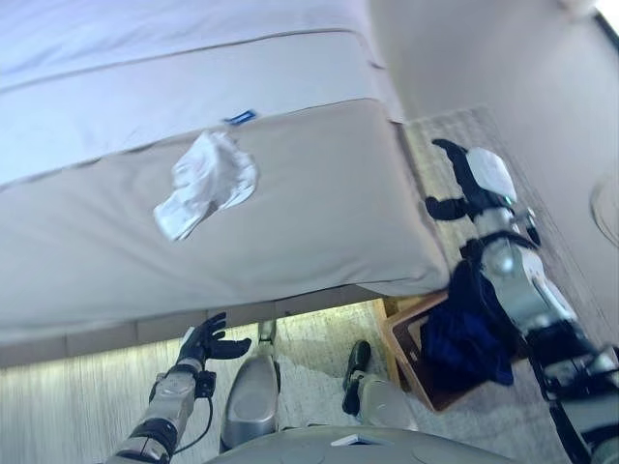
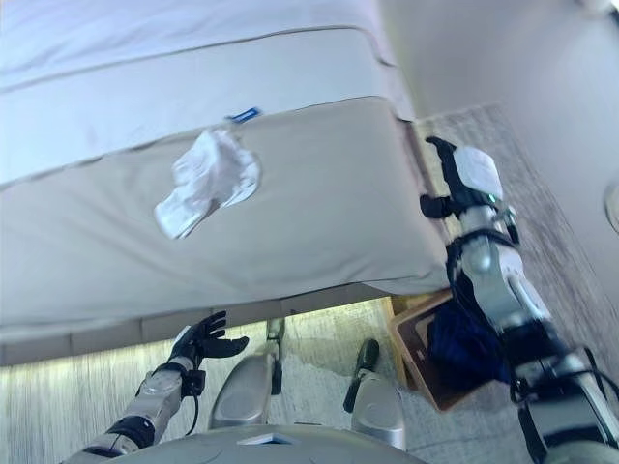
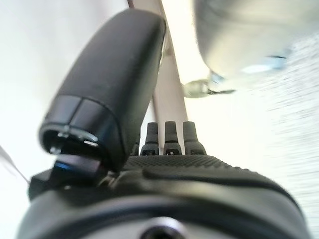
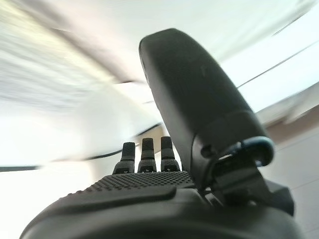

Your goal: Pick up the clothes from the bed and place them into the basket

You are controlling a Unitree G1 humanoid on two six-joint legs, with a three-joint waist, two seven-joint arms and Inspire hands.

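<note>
Clothes: white garment (image 1: 205,184) lies crumpled on the bed (image 1: 319,222), near the middle of the near side, a little back from the front edge. Nothing touches it.
Basket: brown box-like basket (image 1: 404,340) on the floor just off the bed's near right corner. Dark blue cloth (image 1: 466,333) is heaped in it and spills over its rim.
Left hand: left hand (image 1: 206,340) is low, below the bed's front edge, over the floor. Fingers spread and relaxed, thumb out, holding nothing. Its wrist view shows straight fingers and bare space past them.
Right hand: right hand (image 1: 462,184) is raised beside the bed's right edge, above the basket and apart from the blue cloth. Fingers extended, thumb standing clear, nothing in it. Its wrist view agrees: fingers straight, empty.
Step in hand: judged as between pieces. One dark item appears already binned, the white one is still to fetch, and neither hand is committed to it yet.
Next move: calls for a reach onto the bed top to the white garment. The left hand sits roughly below it, but the right hand, already raised beside the bed, looks the likelier choice.
Grasp: soft, bunched cloth. Fingers should close on a raised fold rather than a flat part.
Risk: trailing ends may drag on the bed edge or miss the already full basket.
</note>
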